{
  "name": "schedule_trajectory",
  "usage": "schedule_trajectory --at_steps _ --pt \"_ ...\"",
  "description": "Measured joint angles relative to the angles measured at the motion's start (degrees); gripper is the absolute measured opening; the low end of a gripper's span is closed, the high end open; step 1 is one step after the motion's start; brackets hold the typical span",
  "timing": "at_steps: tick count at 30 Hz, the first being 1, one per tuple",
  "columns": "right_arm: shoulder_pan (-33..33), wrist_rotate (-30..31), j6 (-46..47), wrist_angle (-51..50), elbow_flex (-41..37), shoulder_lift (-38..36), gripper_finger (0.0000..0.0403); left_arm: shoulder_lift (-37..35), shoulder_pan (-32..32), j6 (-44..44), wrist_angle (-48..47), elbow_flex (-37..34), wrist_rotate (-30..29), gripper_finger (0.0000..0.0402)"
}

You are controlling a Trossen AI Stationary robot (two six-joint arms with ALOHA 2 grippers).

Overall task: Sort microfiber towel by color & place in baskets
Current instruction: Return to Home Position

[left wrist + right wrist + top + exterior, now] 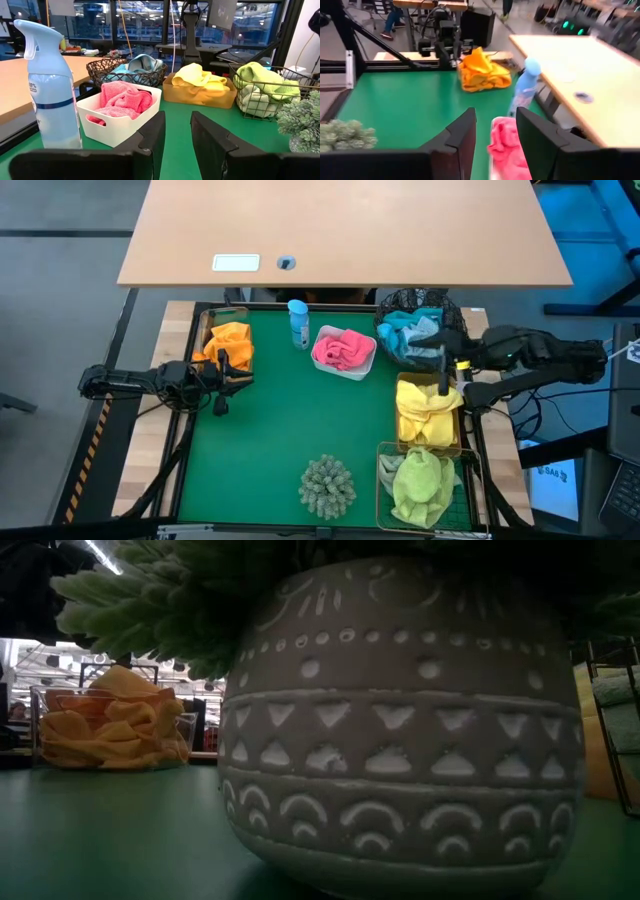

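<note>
The patterned grey pot (400, 720) of the shaggy plant sits nearest you. Every towel in sight is already binned: orange towels (230, 343) in the clear tub (208, 315), pink towels (343, 350) in the white tub (366, 367), teal towels (408, 330) in the black basket (455, 315), and yellow towels (428, 408) and green towels (420, 480) in gold baskets. None lies loose on the bench (280, 430). The left end effector (222, 380) beside the clear tub and the right end effector (442, 372) between the black basket and the yellow towels are both slightly parted and empty. Sorting looks done, so you only need to retract both arms clear of the rims.

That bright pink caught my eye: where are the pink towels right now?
In the high view, the pink towels lie in the white tub at the mat's far middle, between the blue spray bottle and the black wire basket.
</note>
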State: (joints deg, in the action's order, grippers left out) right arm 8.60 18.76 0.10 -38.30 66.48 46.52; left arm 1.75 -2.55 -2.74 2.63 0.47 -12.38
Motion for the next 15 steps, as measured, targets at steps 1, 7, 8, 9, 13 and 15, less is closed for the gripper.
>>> schedule_trajectory --at_steps 1,7,8,9,13,15 --pt "0.0 0.3 -0.9 -0.1 0.0 -0.6 0.0143 0.0 0.0 0.0 0.0 0.0 0.0 0.0089" --pt "0.0 2.4 -3.8 -0.3 -3.5 -7.4 0.0143 0.0 0.0 0.0 0.0 0.0 0.0 0.0089" --pt "0.0 3.1 -3.8 -0.3 -5.0 -8.7 0.0143 0.0 0.0 0.0 0.0 0.0 0.0 0.0089" --pt "0.0 3.7 -3.5 0.0 -6.7 -10.0 0.0143 0.0 0.0 0.0 0.0 0.0 0.0 0.0089" --pt "0.0 3.8 -1.3 3.1 -15.2 -15.2 0.0143 0.0 0.0 0.0 0.0 0.0 0.0 0.0089" --pt "0.0 3.7 0.2 5.9 -19.7 -17.9 0.0143 0.0 0.0 0.0 0.0 0.0 0.0 0.0089"
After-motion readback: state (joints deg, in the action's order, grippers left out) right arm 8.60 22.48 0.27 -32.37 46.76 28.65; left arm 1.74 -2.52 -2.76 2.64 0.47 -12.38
